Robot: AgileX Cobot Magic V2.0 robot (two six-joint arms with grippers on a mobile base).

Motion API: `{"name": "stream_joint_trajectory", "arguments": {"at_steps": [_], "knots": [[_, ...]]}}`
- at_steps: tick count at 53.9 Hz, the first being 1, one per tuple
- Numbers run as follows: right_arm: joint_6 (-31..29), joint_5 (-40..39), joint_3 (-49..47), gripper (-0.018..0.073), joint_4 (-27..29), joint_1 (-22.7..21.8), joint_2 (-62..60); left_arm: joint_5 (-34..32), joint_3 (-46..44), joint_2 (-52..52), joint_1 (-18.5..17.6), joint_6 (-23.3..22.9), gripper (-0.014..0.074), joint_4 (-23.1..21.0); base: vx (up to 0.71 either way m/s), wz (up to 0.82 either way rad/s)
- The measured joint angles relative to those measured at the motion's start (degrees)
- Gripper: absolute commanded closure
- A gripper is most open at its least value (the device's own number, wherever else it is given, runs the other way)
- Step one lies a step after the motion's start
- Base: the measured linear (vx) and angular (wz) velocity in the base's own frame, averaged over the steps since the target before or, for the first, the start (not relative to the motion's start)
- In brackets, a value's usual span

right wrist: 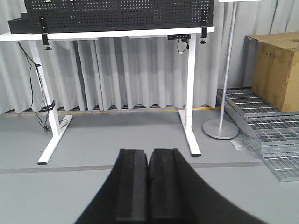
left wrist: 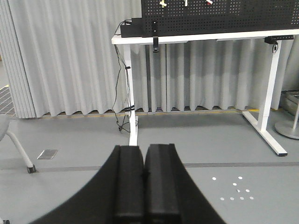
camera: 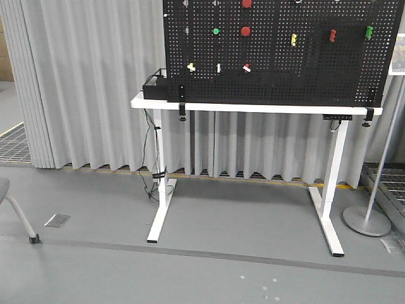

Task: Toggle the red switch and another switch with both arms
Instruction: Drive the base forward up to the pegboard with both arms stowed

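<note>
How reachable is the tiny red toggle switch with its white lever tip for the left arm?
Probably not yet: the shut left gripper hangs low, with grey floor between it and the white table. Nothing blocks the red toggle switch; it looks too far.

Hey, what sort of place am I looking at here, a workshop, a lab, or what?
Most likely a robotics test lab or an industrial test bay. A black pegboard test panel is clamped upright on a white standing desk, grey curtains wall off the area, and a cardboard box sits by metal floor grates.
</note>
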Motion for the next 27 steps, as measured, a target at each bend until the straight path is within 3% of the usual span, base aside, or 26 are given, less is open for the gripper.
{"name": "stream_joint_trajectory", "arguments": {"at_steps": [27], "knots": [[0.0,0.0,0.0,0.0566,0.0,0.0,0.0,0.0,0.0,0.0,0.0,0.0,0.0594,0.0,0.00,0.00]]}}
